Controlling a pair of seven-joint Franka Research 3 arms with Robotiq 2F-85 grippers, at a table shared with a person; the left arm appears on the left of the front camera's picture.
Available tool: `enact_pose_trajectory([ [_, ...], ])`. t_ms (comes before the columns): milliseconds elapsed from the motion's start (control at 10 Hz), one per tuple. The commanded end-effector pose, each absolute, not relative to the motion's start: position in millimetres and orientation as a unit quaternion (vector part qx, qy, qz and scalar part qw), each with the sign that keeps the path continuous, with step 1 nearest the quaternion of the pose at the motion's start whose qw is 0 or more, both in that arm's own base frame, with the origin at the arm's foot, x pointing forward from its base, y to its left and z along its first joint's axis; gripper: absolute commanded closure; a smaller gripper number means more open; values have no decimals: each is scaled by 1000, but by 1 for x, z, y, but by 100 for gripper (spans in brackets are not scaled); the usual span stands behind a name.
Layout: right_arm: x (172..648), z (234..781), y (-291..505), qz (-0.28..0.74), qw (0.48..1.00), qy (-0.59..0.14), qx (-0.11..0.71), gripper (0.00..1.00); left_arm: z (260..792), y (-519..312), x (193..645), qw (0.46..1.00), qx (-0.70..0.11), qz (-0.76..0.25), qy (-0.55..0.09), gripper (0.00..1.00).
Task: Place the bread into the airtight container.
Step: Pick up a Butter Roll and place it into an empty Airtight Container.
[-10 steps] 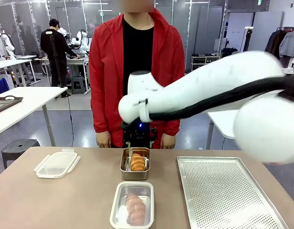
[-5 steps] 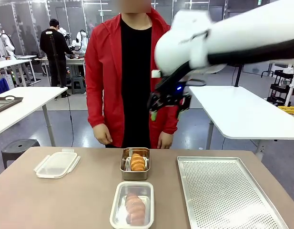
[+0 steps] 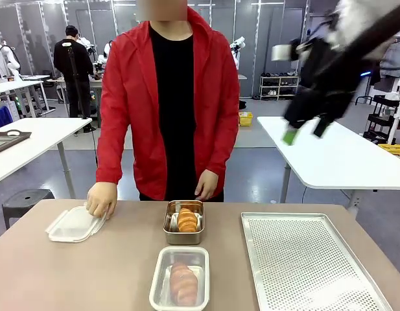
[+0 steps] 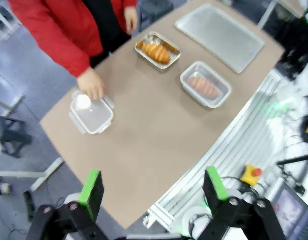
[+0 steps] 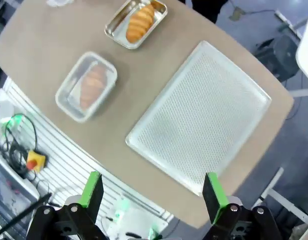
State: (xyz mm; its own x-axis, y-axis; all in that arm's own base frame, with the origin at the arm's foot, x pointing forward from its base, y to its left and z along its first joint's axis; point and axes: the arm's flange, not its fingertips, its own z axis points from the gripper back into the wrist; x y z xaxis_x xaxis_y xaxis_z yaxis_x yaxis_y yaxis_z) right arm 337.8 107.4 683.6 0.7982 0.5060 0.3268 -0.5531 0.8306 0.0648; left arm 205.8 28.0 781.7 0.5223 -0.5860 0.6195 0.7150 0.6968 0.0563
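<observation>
At the left of the front view the person's hand (image 3: 100,198) rests, fingers curled, on the clear lid (image 3: 77,223); the bread (image 3: 183,282) already lies in the airtight container (image 3: 180,278) at bottom centre, so the lid should probably be lifted level and pressed squarely onto its rim. Behind it a croissant (image 3: 187,219) sits in a metal tin (image 3: 184,222), a perforated tray (image 3: 308,262) lies right on the brown table (image 3: 70,272), and the right gripper (image 3: 306,131) hangs high at upper right, fingers apart and empty; the left gripper (image 4: 154,187) is likewise spread, in a workshop of white tables.
</observation>
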Motion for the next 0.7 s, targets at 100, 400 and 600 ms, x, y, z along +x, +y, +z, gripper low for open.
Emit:
enact_pose_trajectory([
  [100, 286, 702, 37, 205, 959, -186, 63, 0, 783, 27, 206, 865, -103, -378, -313, 0],
  [400, 238, 714, 6, 182, 959, -212, 46, 0, 783, 27, 206, 865, -103, -378, -313, 0],
  [600, 245, 712, -7, 172, 959, -219, 46, 0, 783, 27, 206, 865, -103, -378, -313, 0],
])
